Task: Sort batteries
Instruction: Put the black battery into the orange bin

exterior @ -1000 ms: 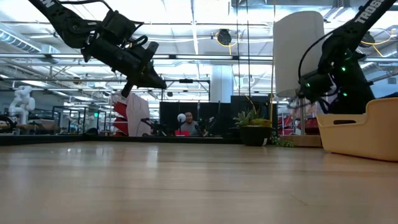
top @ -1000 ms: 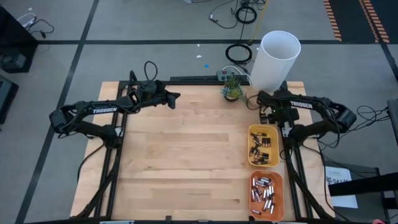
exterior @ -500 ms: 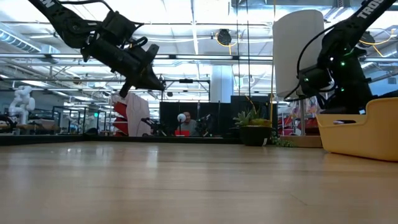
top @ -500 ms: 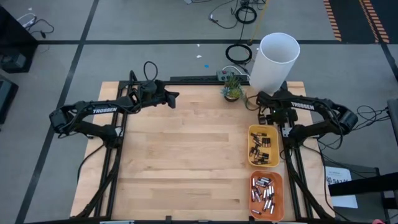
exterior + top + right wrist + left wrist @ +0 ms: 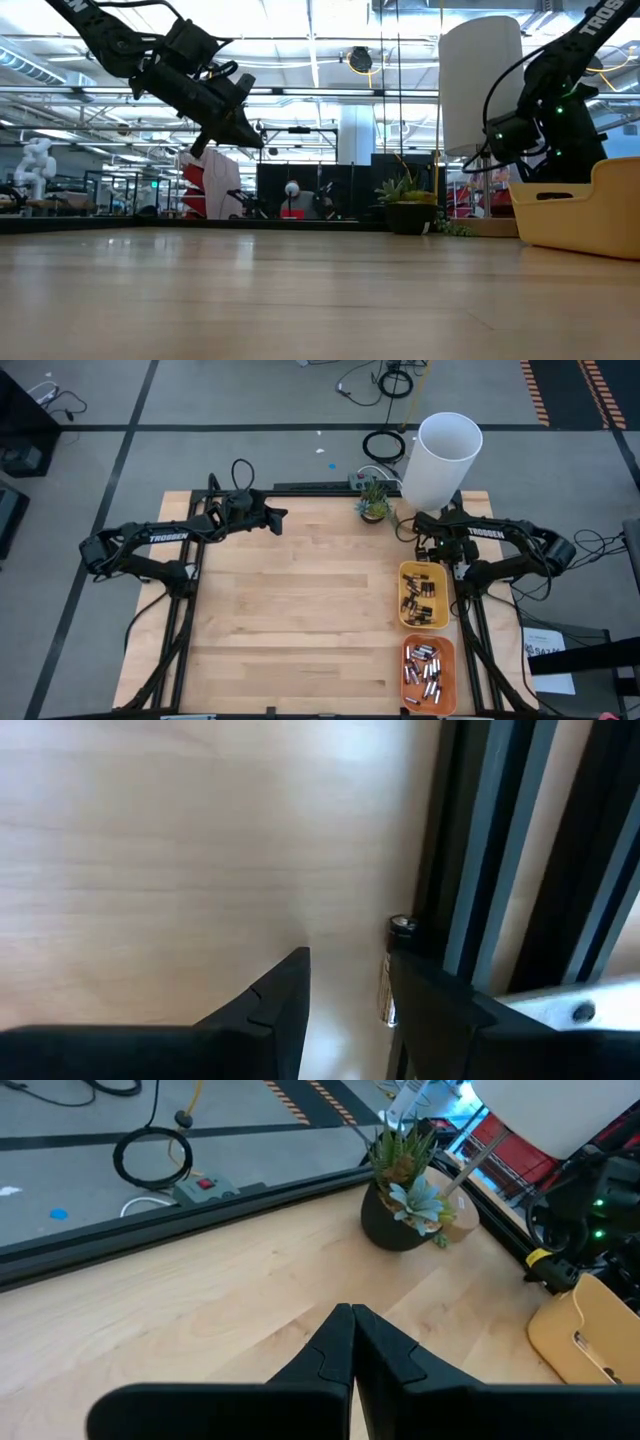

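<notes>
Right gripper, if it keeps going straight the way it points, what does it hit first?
Probably the bare table. The right gripper points down at it, open, with a battery beside one finger; depth is unclear.

The middle of the table (image 5: 300, 610) lies bare. Along the right edge stand the yellow tray (image 5: 423, 596), orange tray (image 5: 429, 675), plant (image 5: 374, 502) and white cylinder (image 5: 440, 460)
</notes>
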Robot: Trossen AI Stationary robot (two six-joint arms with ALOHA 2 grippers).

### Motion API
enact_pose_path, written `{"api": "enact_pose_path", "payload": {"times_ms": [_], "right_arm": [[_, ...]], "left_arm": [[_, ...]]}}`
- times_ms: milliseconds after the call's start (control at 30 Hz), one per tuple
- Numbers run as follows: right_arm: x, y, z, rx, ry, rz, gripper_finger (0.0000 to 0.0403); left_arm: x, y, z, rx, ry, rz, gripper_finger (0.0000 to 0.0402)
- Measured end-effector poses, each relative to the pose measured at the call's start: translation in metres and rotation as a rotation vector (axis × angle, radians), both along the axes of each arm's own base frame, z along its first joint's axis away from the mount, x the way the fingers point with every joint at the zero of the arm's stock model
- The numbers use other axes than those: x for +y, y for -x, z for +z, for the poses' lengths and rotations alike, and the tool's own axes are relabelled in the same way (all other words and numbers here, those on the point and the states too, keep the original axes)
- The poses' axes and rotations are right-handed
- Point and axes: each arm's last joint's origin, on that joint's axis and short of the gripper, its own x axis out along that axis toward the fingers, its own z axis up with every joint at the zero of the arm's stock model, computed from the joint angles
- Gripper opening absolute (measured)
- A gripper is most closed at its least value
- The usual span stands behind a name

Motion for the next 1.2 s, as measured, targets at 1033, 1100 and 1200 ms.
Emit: {"api": "enact_pose_path", "payload": {"times_ms": [1033, 1100, 1200], "right_arm": [[-0.001, -0.003, -0.001, 0.081, 0.01, 0.017, 0.0132], [-0.001, -0.004, -0.002, 0.086, 0.004, 0.021, 0.0132], [-0.002, -0.004, -0.004, 0.098, -0.006, 0.023, 0.0132]], "left_arm": [[0.0, 0.0, 0.0, 0.007, -0.002, 0.012, 0.0011], [0.0, 0.0, -0.001, 0.006, 0.0, 0.007, 0.0011], [0.0, 0.0, -0.001, 0.008, 0.002, 0.006, 0.0011]]}}
